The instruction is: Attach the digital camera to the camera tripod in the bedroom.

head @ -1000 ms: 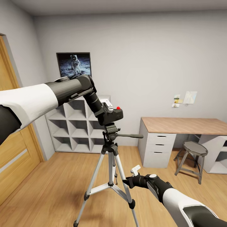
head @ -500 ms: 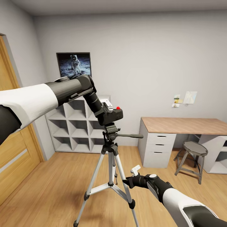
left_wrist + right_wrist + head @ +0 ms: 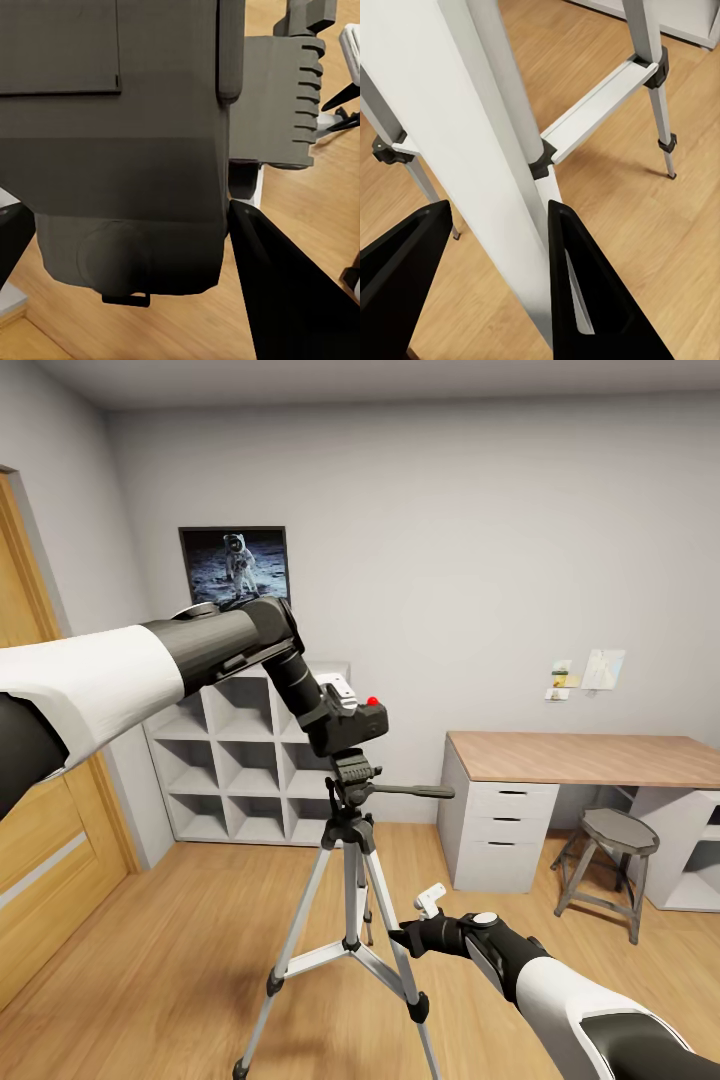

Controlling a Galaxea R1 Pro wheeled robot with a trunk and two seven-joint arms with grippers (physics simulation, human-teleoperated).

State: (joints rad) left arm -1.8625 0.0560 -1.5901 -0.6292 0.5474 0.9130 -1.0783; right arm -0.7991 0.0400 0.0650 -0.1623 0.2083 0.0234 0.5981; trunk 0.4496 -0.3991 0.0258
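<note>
The left gripper [image 3: 345, 728] pinches the small black digital camera [image 3: 355, 725] just above the tall silver-legged tripod's black head [image 3: 352, 770]; lower it level and centred. The right gripper [image 3: 495, 285], jaws spread, brackets one leg [image 3: 487, 165]

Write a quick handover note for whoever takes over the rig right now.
Left gripper: shut on the small black digital camera with the red button, held just above the black head of the silver-legged camera tripod.
Right gripper: open around a tripod leg, low down; contact unclear.
Done: camera brought over the tripod head in the bedroom.
Left: seat the camera on the head, confirm it holds, then release both grippers.
</note>
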